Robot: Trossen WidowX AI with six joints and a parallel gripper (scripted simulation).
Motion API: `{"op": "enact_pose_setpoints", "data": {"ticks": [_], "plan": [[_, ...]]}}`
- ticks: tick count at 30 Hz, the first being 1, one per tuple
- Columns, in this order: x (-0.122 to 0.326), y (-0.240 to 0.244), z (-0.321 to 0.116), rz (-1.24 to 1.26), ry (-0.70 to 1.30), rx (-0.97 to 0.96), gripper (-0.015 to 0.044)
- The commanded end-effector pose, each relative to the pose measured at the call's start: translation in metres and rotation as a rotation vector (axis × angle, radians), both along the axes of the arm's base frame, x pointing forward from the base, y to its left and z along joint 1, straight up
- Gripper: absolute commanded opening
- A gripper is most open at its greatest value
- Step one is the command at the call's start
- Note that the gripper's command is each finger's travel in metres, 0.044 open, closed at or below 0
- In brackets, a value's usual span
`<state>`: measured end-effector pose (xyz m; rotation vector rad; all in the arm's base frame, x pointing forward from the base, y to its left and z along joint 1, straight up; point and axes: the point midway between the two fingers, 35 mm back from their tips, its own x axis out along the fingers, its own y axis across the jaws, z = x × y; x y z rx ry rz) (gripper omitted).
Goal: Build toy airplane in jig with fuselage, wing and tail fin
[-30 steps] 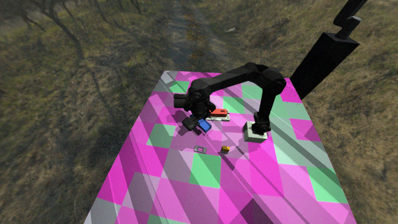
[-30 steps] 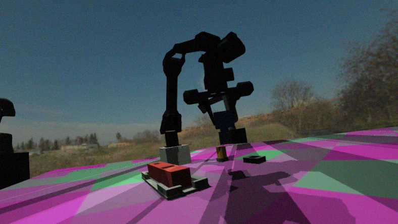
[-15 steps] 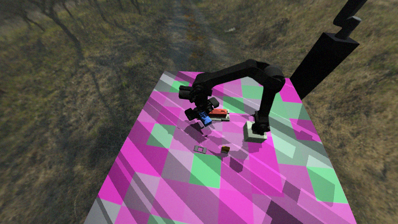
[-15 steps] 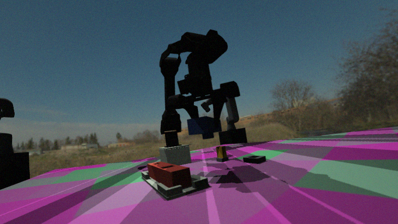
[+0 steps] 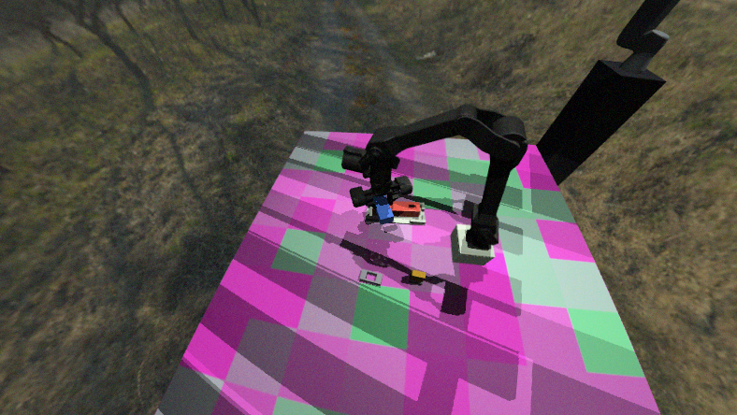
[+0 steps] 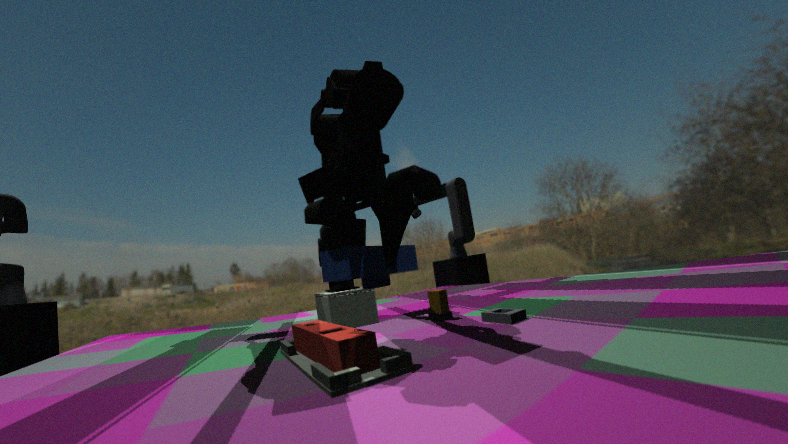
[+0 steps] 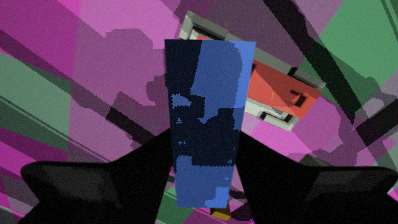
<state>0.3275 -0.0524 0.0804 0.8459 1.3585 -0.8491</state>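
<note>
The red fuselage [image 5: 407,207] [image 6: 330,344] [image 7: 280,90] lies lengthwise in the cradle of the pale grey jig [image 5: 417,221] [image 6: 336,379] [image 7: 280,63] and looks level. Its socket near one end shows in the wrist view; the blue wing hides part of its top there. My gripper [image 5: 380,195] [image 6: 366,253] [image 7: 203,131] is shut on the blue wing [image 5: 384,212] [image 6: 374,270] [image 7: 215,75] and holds it in the air, above and beside the jig. The wing's tab cannot be made out clearly. The yellow tail fin [image 5: 418,274] [image 6: 438,302] [image 7: 221,215] stands on the table, away from the jig.
A small grey frame [image 5: 363,278] [image 6: 499,319] lies near the tail fin. The arm's base stands on a pale block [image 5: 471,257] [image 6: 358,308]. A black pillar [image 5: 593,113] with a jointed dark piece on top stands beyond the table's edge.
</note>
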Motion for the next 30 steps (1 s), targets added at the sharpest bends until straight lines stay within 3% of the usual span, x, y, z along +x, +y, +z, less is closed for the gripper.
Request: {"op": "enact_pose_setpoints", "data": {"ticks": [1, 18, 25, 30], "plan": [[-0.004, -0.014, -0.002, -0.085, -0.006, 0.007, 0.0], [-0.024, -0.058, -0.011, -0.345, -0.008, 0.013, 0.0], [-0.024, -0.058, -0.011, -0.345, -0.008, 0.013, 0.0184], [-0.024, -0.057, -0.011, -0.345, -0.008, 0.013, 0.0196]]}}
